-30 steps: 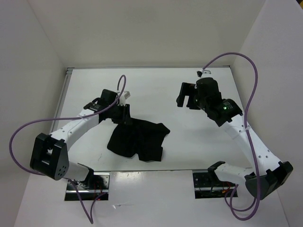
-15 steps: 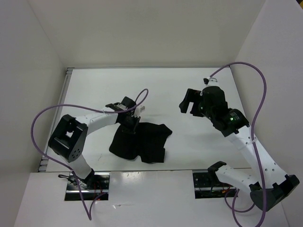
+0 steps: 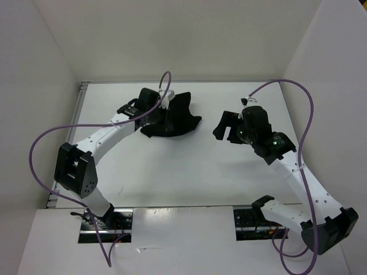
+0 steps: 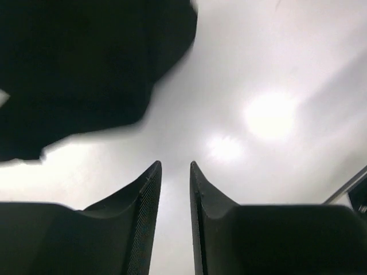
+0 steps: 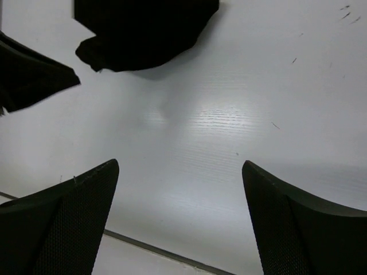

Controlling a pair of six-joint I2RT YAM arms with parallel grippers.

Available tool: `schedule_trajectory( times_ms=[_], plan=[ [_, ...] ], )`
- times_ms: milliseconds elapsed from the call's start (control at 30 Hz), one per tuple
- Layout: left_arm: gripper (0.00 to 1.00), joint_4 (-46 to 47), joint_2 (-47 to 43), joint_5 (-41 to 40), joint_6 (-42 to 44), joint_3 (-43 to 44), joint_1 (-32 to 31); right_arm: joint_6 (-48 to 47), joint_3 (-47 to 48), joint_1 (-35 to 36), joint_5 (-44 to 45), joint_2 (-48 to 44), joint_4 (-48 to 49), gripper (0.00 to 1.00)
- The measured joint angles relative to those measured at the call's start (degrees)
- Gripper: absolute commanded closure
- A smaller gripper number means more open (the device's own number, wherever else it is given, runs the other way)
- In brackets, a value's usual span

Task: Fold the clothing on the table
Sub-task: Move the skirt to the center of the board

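Observation:
The clothing (image 3: 178, 114) is a bunched black garment lying near the back of the white table (image 3: 172, 172). My left gripper (image 3: 155, 117) is at its left edge. In the left wrist view the clothing (image 4: 80, 63) fills the upper left, apart from the fingertips. The left gripper (image 4: 175, 163) is open by a narrow gap, with only bare table showing between its fingers. My right gripper (image 3: 226, 126) hovers to the right of the garment. It is wide open (image 5: 180, 163) over bare table, and the clothing (image 5: 143, 28) lies beyond its tips.
A purple cable (image 3: 166, 80) loops above the left wrist. The table's back edge (image 3: 178, 82) runs just behind the garment, with white walls on all sides. A dark shape (image 5: 28, 74) sits at the left of the right wrist view.
The left gripper closed on the clothing, moved it from the table's middle to the back, then parted its jaws. The right gripper stayed open and shifted only slightly.

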Motion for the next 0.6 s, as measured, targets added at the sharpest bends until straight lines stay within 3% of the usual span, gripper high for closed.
schedule_trajectory(
  times_ms=[133,267,400,433,600],
  plan=[
    [0.68,-2.29,-0.11,1.07,-0.61,-6.84,-0.13,-0.26,-0.07,-0.04,-2.75,3.23,1.97,0.09],
    [0.66,-3.76,-0.72,1.46,-1.36,-7.39,-0.22,-1.27,-0.07,-0.04,-4.7,7.52,3.5,0.09],
    [0.65,-3.76,-3.74,-0.26,-1.92,-8.37,-0.22,-2.51,1.29,-0.04,-5.57,15.15,5.25,0.27],
    [0.65,-3.78,-4.31,-0.7,-2.27,-8.48,-0.22,-2.54,2.14,-0.04,-5.44,17.75,5.42,0.38],
    [0.63,-3.43,-4.72,-1.86,-3.34,-9.11,-0.22,-0.31,12.0,-0.22,-3.76,33.09,6.45,0.45]
  ],
)
